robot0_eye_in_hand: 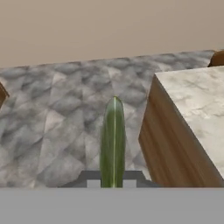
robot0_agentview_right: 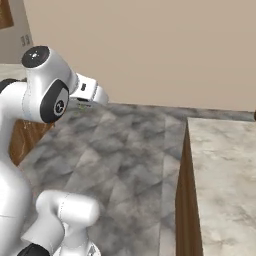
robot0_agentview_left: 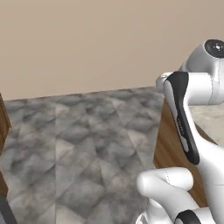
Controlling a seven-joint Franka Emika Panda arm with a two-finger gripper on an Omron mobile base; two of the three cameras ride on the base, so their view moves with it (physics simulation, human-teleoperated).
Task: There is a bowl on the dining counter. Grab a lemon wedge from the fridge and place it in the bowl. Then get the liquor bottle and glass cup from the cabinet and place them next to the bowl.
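Note:
My gripper (robot0_eye_in_hand: 113, 181) is shut on the lemon wedge (robot0_eye_in_hand: 113, 140), a slim dark green sliver that stands up between the two finger tips. In the right base view the hand (robot0_agentview_right: 88, 92) reaches out at shoulder height above the floor, with a small green bit (robot0_agentview_right: 80, 105) under it. The dining counter (robot0_eye_in_hand: 197, 100) lies ahead to the right of the wedge, a marbled stone top on a brown wood base (robot0_agentview_right: 186, 200). Its near corner also appears behind the arm in the left base view (robot0_agentview_left: 168, 144). The bowl, fridge, cabinet, liquor bottle and glass cup are out of view.
Grey marbled floor (robot0_agentview_left: 87, 148) stretches to a plain beige wall (robot0_agentview_right: 165, 50). Brown wood furniture edges the left (robot0_agentview_left: 2, 127). A brown rounded object (robot0_eye_in_hand: 217, 58) sits beyond the counter's far end.

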